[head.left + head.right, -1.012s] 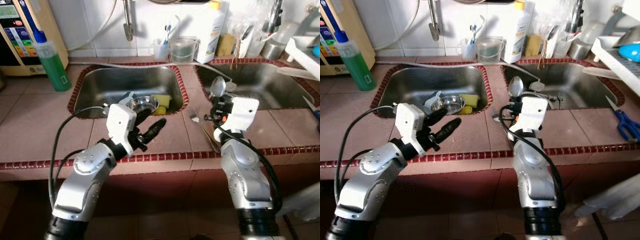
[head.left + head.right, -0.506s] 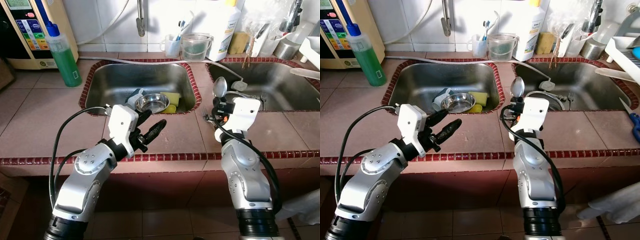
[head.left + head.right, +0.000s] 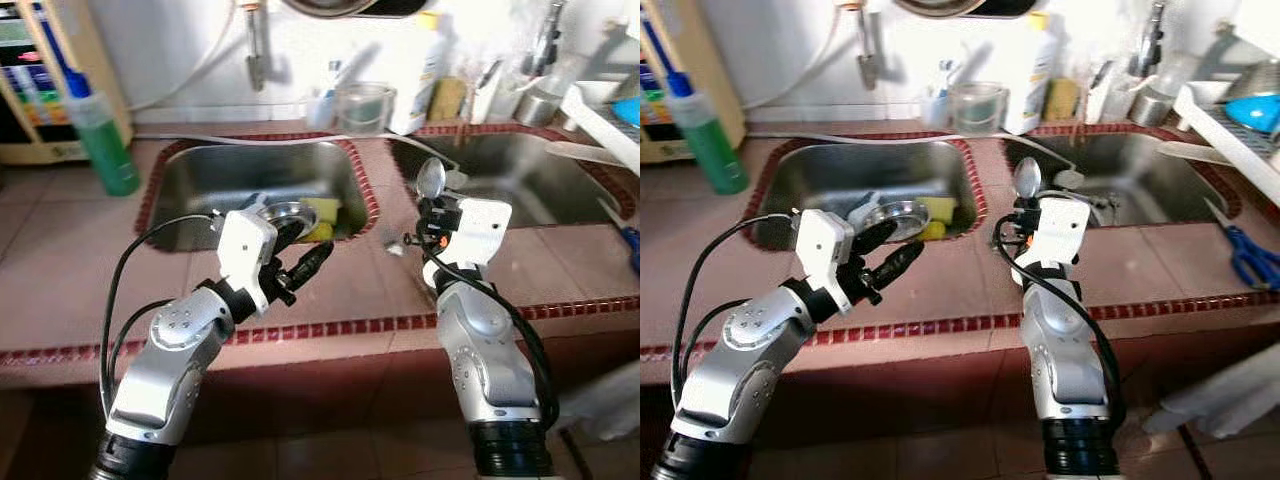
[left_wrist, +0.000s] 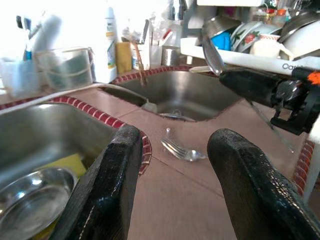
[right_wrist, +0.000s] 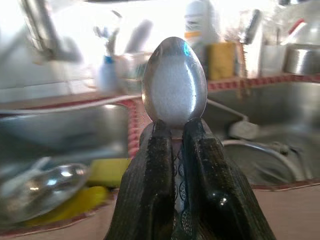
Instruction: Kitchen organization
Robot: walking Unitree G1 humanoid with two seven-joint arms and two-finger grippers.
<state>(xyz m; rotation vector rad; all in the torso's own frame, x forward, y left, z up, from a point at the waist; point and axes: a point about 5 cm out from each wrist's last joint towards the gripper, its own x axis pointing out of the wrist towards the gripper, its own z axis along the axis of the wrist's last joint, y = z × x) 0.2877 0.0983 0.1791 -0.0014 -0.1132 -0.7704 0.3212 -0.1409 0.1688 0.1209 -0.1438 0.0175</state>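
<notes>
My right gripper (image 3: 433,205) is shut on a metal spoon (image 5: 174,82), whose bowl (image 3: 431,178) stands upright above the counter strip between the two sinks. Over the counter's front part, just before the left sink (image 3: 250,175), my left gripper (image 3: 298,248) is open and holds nothing. A fork (image 4: 181,149) lies on the tiles between the sinks, ahead of the left fingers (image 4: 107,187). A steel bowl (image 3: 290,212) and a yellow sponge (image 3: 322,210) rest in the left sink.
A green soap bottle (image 3: 100,135) stands at the back left. Cups (image 3: 362,105) and a white bottle (image 3: 418,62) line the back wall. The right sink (image 3: 520,180) is beside a dish rack (image 3: 1230,110); blue scissors (image 3: 1252,258) lie at the far right.
The camera has shifted and the picture is blurred. Both grippers keep much the same pose; the right one still grips the spoon.
</notes>
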